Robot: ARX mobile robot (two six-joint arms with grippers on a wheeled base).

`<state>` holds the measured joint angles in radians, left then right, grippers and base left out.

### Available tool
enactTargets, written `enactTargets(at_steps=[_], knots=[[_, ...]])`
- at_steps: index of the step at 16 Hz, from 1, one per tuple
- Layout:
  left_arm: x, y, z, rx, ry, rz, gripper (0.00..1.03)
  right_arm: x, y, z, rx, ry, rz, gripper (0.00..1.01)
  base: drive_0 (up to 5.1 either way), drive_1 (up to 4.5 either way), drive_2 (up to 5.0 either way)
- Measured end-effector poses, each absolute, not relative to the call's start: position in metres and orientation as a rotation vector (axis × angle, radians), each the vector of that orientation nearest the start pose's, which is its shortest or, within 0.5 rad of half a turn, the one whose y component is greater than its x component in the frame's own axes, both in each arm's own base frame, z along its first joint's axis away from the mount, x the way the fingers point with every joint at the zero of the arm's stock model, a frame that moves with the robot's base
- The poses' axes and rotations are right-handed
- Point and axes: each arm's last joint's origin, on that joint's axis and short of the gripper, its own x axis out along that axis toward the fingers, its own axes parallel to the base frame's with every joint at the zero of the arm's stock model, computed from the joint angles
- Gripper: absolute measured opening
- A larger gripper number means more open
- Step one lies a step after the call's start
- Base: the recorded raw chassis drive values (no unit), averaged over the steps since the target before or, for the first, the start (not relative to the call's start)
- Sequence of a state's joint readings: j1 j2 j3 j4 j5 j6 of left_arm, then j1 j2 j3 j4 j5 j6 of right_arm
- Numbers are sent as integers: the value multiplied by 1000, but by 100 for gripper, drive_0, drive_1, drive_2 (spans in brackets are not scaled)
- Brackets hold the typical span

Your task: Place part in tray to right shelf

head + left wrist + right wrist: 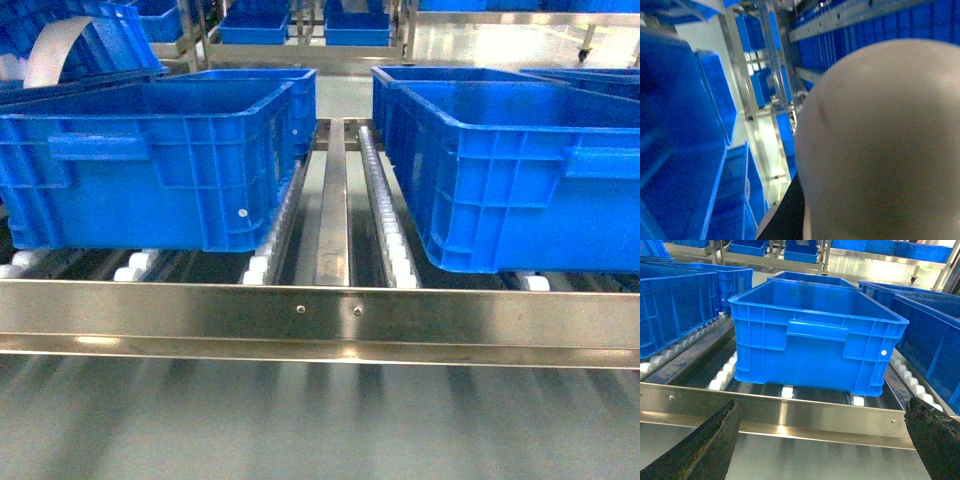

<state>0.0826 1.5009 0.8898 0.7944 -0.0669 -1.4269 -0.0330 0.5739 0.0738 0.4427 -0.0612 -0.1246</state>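
Two big blue crates fill most of what's in front of me. The left crate (150, 160) sits at about ten o'clock, its ribbed wall facing forward with a small white dot low on the corner. The right crate (520, 170) sits at two o'clock, well apart from the first, with a bar handle moulded under its rim. Behind each, at twelve o'clock, more blue bins (290, 25) stand on a far rack across a pale glossy floor (500, 45). A curved white strip (65, 45) shows at the far upper left, near eleven o'clock, against another blue crate.
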Motion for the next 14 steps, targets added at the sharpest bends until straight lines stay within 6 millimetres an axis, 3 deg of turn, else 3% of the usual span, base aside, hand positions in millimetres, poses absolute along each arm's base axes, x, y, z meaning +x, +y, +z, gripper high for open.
enactTargets(at_steps=[2,4,9,14], knots=[[357,42,294,-1361,-287,69,15,139,-3,176,-122,56,32,98,0,0,0],[401,49,303,-1253,-290,138,15,139,-3,176,-122,56,32,98,0,0,0],[458,61,326,-980,-353,314,15,139,-3,176,-122,55,32,98,0,0,0],[475,67,317,-877,-301,356,15,139,-3,176,-122,56,32,98,0,0,0]])
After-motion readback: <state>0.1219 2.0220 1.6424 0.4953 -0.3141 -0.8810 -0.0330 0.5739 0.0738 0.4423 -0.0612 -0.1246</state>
